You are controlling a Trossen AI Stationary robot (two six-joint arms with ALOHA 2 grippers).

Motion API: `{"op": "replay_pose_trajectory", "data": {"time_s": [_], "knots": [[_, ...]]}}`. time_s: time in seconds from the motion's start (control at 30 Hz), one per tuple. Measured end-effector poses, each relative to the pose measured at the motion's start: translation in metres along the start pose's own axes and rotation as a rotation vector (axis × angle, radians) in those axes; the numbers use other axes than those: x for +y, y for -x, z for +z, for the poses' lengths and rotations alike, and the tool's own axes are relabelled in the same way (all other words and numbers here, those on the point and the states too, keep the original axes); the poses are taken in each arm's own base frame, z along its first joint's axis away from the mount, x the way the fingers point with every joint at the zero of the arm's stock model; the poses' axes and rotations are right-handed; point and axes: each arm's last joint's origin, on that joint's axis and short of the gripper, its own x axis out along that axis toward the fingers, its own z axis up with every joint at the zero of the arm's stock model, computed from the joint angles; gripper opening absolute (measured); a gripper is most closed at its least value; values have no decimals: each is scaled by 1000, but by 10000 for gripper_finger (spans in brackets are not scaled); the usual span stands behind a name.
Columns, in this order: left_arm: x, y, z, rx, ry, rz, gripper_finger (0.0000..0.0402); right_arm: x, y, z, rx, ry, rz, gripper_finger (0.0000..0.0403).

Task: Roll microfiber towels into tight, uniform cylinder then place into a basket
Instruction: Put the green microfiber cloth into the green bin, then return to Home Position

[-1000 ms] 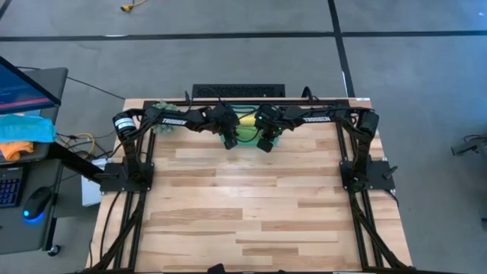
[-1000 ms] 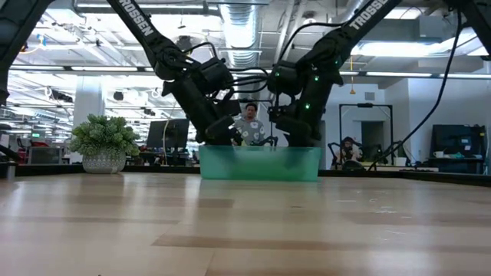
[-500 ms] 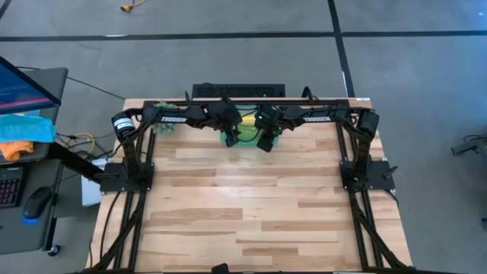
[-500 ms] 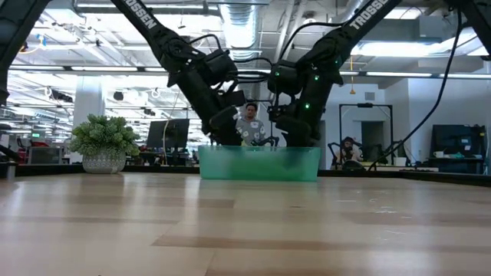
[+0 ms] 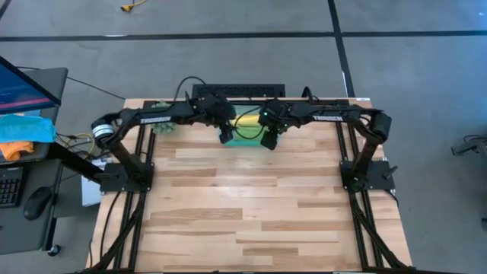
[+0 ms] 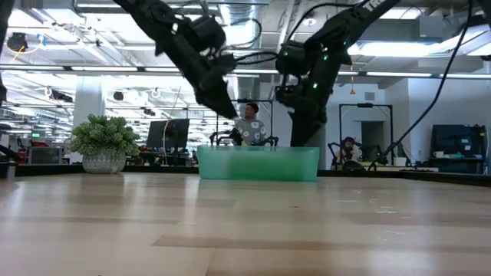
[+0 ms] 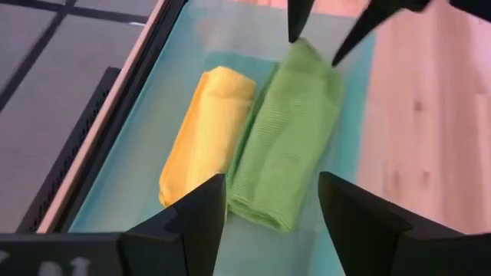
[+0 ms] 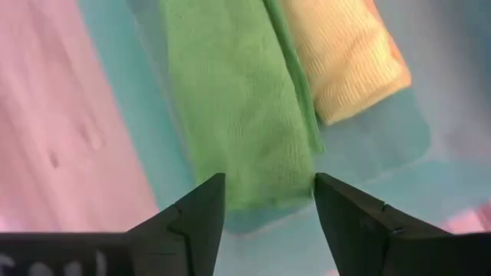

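Your green towel (image 7: 285,138) rolled loosely, touching the tighter yellow towel (image 7: 203,134) in the far teal basket (image 7: 146,153), left gripper (image 7: 272,201) and right gripper (image 8: 268,201) both spread empty above.

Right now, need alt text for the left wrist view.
Two rolled microfiber towels, a green towel and a yellow towel, lie side by side and touching in the teal basket. The open left gripper hovers above the green roll, empty; the right gripper shows open over its far end.
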Motion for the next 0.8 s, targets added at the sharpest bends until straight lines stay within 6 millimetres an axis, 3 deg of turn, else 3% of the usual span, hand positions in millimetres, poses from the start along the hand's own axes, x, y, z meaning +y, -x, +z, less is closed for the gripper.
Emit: {"op": "replay_pose_trajectory", "data": {"time_s": [0.17, 0.3, 0.5, 0.8], "knots": [[-11, 33, 6, -17, -19, -17, 201, 12, 28, -1, -36, 46, 11, 215], [-28, 55, -2, -58, -33, -51, 201, 30, 51, -7, -91, 115, 32, 211], [-55, 79, -34, -155, -6, -111, 201, 59, 70, -38, -178, 200, 80, 207], [-90, 103, -95, -290, 59, -168, 201, 89, 81, -100, -367, 236, 191, 209]]}}
